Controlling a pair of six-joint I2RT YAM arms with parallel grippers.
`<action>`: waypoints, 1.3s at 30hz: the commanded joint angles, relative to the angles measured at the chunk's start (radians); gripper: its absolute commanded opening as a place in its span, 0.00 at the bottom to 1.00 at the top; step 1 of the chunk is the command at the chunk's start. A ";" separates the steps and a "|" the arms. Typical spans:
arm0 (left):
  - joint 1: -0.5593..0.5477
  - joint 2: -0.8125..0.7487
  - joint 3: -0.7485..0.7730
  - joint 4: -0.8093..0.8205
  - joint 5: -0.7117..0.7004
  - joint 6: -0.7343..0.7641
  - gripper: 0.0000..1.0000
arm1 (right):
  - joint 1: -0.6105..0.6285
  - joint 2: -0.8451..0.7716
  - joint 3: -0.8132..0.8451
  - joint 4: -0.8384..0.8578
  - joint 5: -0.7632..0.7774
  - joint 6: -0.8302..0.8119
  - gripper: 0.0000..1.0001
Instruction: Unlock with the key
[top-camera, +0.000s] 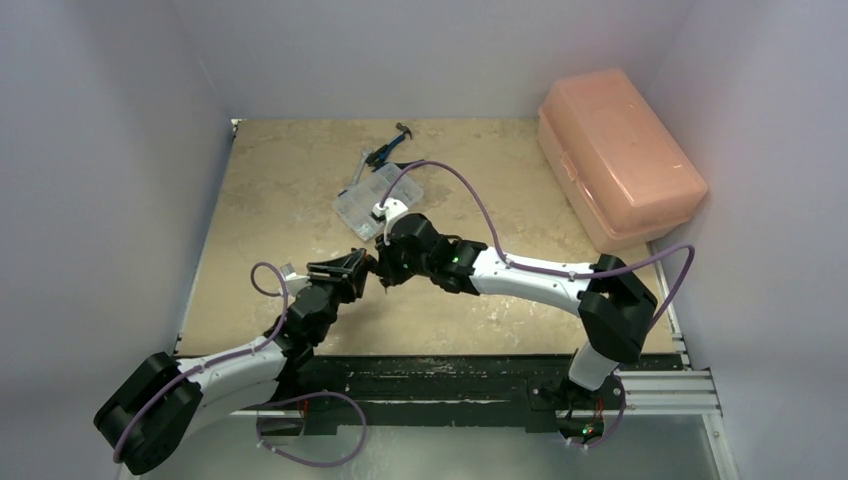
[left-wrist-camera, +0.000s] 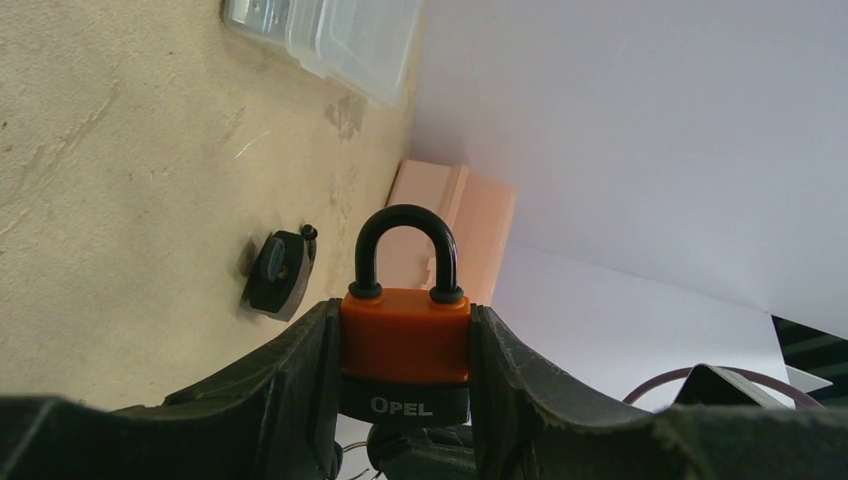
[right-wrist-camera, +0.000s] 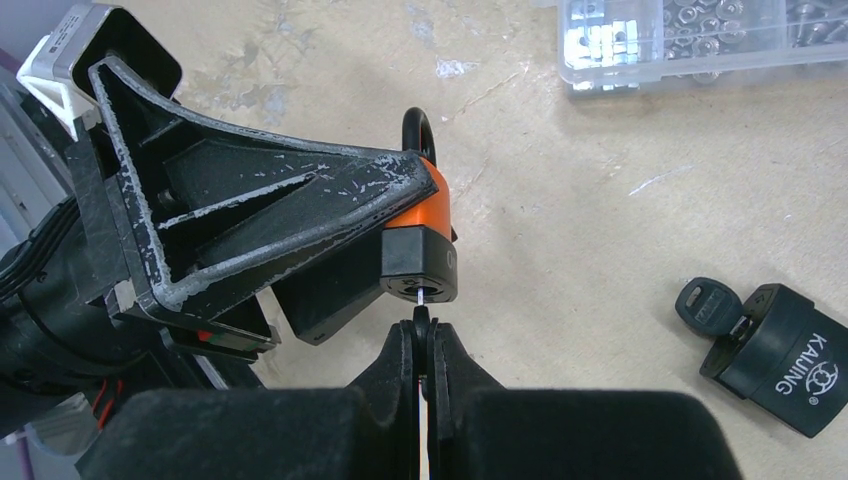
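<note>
Left fingers (top-camera: 338, 267) and right fingers (top-camera: 392, 262) meet above your tabletop (top-camera: 260, 200) centre, forearms reaching in from the near edge. Left wrist view: they clamp the orange padlock (left-wrist-camera: 405, 335) by its sides (shackle closed). Right wrist view: fingers clenched on the key (right-wrist-camera: 423, 297), tip at the keyway; hold it square, push home, then twist.

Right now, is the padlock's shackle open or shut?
Shut: both legs of the shackle sit down in the orange padlock.

Walls (top-camera: 420, 50): plain white, standing on three sides of your work area.
Table top (top-camera: 270, 200): mottled beige, scuffed.
Light: even, soft shadows.
</note>
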 joint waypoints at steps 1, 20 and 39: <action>-0.031 -0.031 0.087 0.189 0.175 -0.002 0.00 | -0.042 0.006 0.063 0.137 0.081 0.057 0.00; -0.045 -0.015 0.125 0.197 0.181 0.006 0.00 | -0.055 0.037 0.098 0.123 0.155 -0.121 0.00; -0.060 0.004 0.183 0.170 0.218 0.123 0.00 | -0.137 -0.030 0.036 0.174 -0.015 0.040 0.00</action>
